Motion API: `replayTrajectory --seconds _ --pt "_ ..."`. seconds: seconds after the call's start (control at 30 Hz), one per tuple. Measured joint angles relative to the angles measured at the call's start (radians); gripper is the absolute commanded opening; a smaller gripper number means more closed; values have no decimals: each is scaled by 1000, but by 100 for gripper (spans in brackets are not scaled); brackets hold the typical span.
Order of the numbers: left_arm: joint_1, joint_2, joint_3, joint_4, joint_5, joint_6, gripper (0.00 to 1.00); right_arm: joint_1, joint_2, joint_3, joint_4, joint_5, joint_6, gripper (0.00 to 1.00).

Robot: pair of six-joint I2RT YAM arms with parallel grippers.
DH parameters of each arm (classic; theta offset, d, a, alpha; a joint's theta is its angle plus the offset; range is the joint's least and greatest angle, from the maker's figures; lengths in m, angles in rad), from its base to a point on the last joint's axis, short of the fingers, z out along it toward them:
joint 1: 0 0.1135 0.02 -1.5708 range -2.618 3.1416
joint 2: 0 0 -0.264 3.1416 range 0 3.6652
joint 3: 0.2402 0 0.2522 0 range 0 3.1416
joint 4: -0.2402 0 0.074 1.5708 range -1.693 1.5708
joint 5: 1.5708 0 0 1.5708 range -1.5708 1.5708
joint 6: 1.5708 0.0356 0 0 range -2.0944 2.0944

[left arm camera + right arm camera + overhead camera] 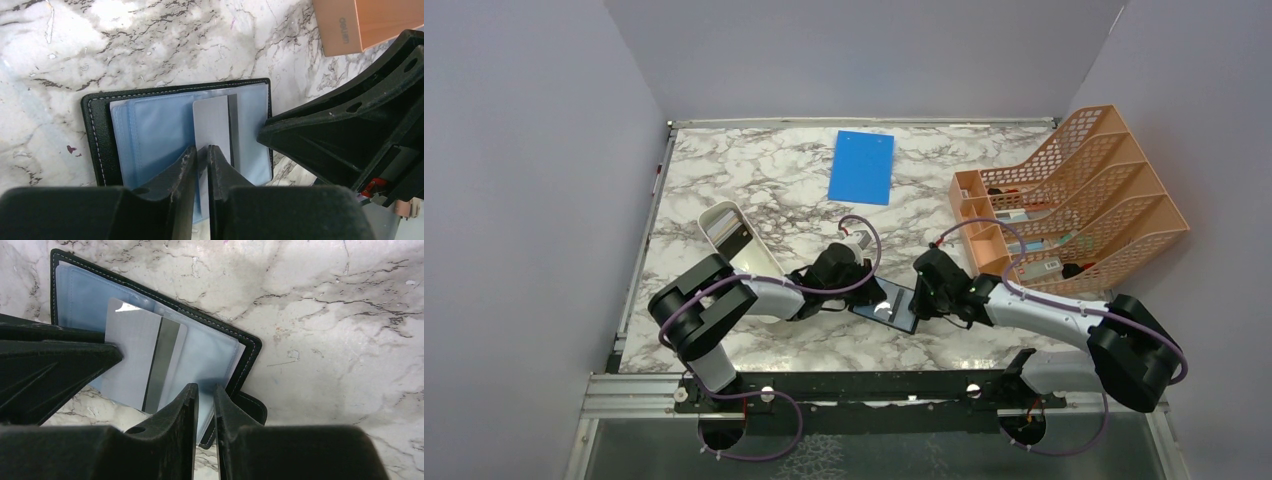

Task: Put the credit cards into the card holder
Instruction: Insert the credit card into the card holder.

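The card holder (894,306) lies open on the marble between both arms, black-edged (95,135) (250,347) with pale blue pockets. A grey-white credit card (212,120) (132,355) with a dark stripe sits partly in a pocket, its near end sticking out. My left gripper (201,148) (876,296) stands over that near end, jaws a narrow gap apart, the card's face showing through the gap. My right gripper (206,386) (920,302) is at the holder's other end by the snap tab, jaws slightly apart over the blue pocket edge. Other cards show in the white tray at the left.
An orange mesh rack (1074,200) (350,25) stands at the right. A white oblong tray (734,240) lies at the left, beside the left arm. A blue board (862,166) lies at the back. The two grippers are close together over the holder.
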State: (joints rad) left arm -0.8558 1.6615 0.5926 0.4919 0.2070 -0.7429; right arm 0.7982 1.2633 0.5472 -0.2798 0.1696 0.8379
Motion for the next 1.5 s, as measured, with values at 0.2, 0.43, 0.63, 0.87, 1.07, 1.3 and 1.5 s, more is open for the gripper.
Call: replayTrajectory --seconds 0.2,0.43,0.63,0.87,1.07,1.3,1.5 --pt "-4 -17 -2 -16 -8 -4 24 0 -22 8 -47 2 -1 28" --pt "-9 -22 -2 -19 -8 -6 28 0 -71 7 -101 18 3 28" --pt "-22 -22 -2 -19 -9 -6 28 0 -60 -10 -95 19 16 27" --pt "-44 -22 -1 -19 -9 -19 28 -2 -82 -84 38 -5 47 27" --pt "-60 -13 10 -29 -10 -24 28 -6 -65 -119 175 -37 60 27" --pt "-61 16 43 -52 -16 -28 27 -6 -63 -124 191 -39 51 28" --pt "-61 19 52 -64 -21 -42 27 -6 -60 -112 177 -28 35 29"
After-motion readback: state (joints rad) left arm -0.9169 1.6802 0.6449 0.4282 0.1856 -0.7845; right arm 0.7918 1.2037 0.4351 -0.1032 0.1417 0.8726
